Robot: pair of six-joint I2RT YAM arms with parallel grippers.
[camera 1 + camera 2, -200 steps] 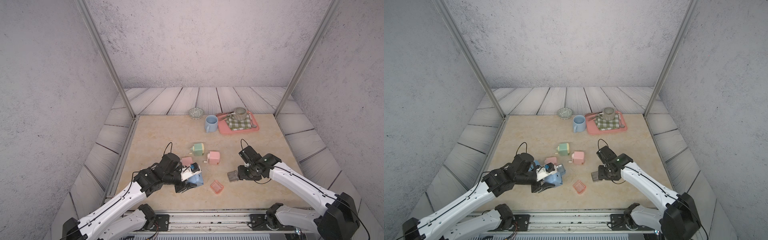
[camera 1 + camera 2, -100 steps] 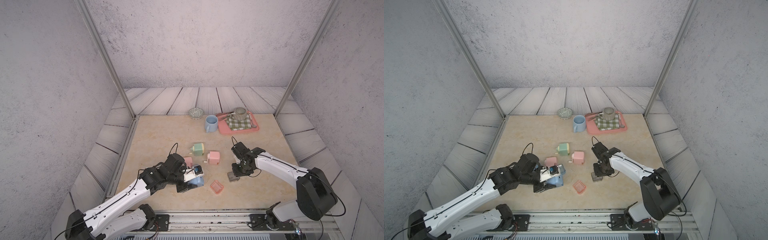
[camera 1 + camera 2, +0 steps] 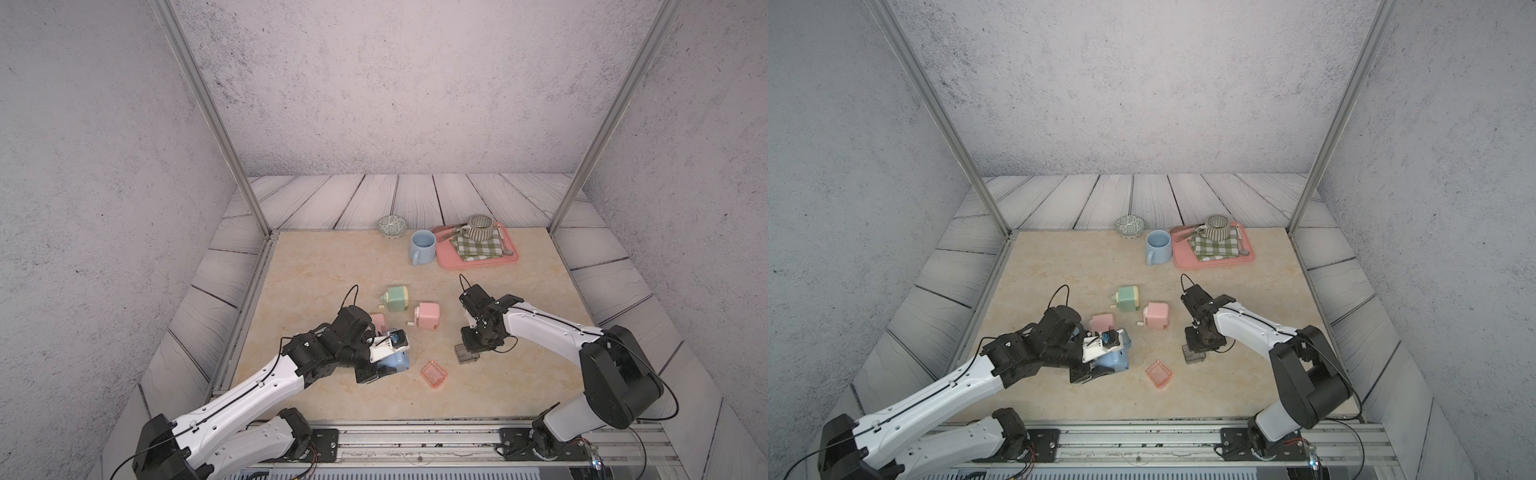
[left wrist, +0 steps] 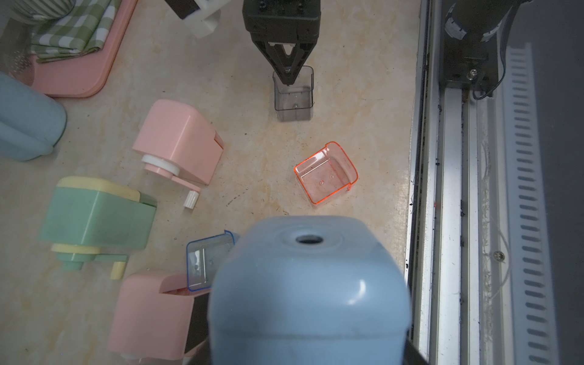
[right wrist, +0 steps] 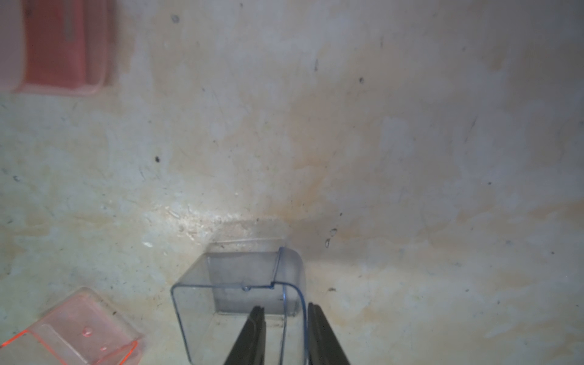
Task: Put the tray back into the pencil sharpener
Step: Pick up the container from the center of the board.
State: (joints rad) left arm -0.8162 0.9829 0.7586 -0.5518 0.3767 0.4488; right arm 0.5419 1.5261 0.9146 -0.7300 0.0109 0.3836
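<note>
A clear smoky tray (image 3: 465, 356) (image 3: 1194, 356) (image 4: 294, 98) (image 5: 221, 303) rests on the beige table, right of centre near the front. My right gripper (image 3: 467, 348) (image 3: 1196, 347) (image 4: 287, 78) (image 5: 286, 308) points down onto it. One finger is inside the tray and one outside, closing onto a side wall. My left gripper (image 3: 384, 361) (image 3: 1096, 361) is shut on a blue pencil sharpener (image 3: 397, 360) (image 3: 1115, 359) (image 4: 309, 284), held tilted at front left. The sharpener hides the left jaws in the left wrist view.
An orange tray (image 3: 433, 373) lies between the arms. A blue-edged clear tray (image 4: 210, 262) sits beside a pink sharpener (image 3: 378, 322). Another pink sharpener (image 3: 428, 315) and a green one (image 3: 397, 297) stand mid-table. A blue mug (image 3: 422, 246), bowl (image 3: 391, 226) and pink serving tray (image 3: 478, 259) are at the back.
My right arm has come down to the clear tray, and its jaws have narrowed around the wall. The left arm with the blue sharpener has shifted slightly right.
</note>
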